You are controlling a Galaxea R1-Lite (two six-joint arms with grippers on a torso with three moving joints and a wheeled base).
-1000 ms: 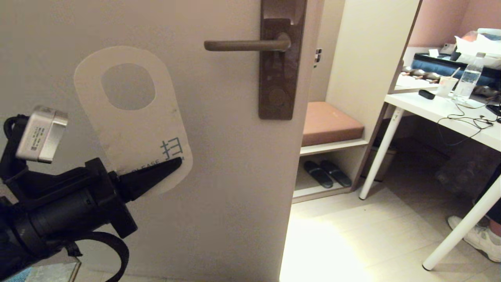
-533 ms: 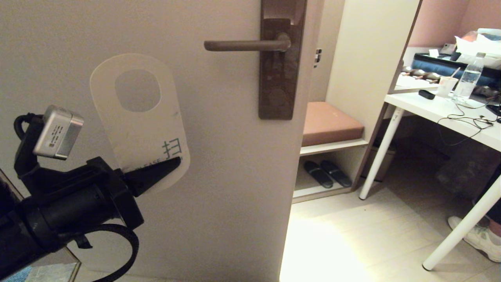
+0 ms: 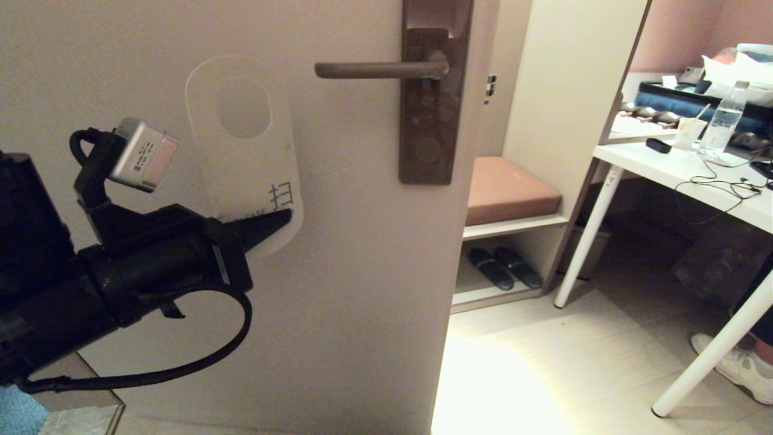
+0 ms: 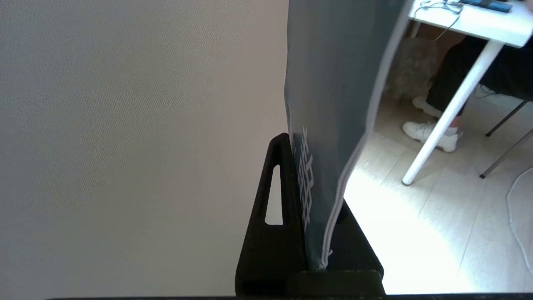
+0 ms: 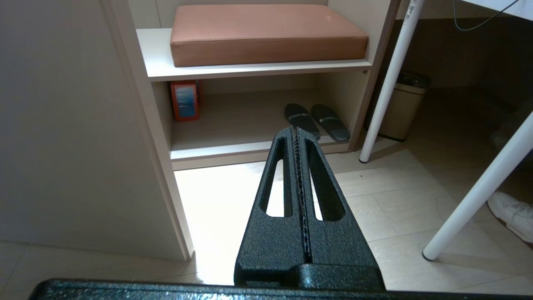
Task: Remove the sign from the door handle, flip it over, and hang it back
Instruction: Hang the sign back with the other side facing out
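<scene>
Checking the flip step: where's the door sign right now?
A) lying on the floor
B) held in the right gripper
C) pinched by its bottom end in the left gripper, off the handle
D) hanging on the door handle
C: the left gripper is shut on the bottom end of the sign, whose hole sits left of and clear of the door handle.

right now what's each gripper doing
left gripper: shut on the sign, off the door handle
right gripper: shut, holding nothing
</scene>
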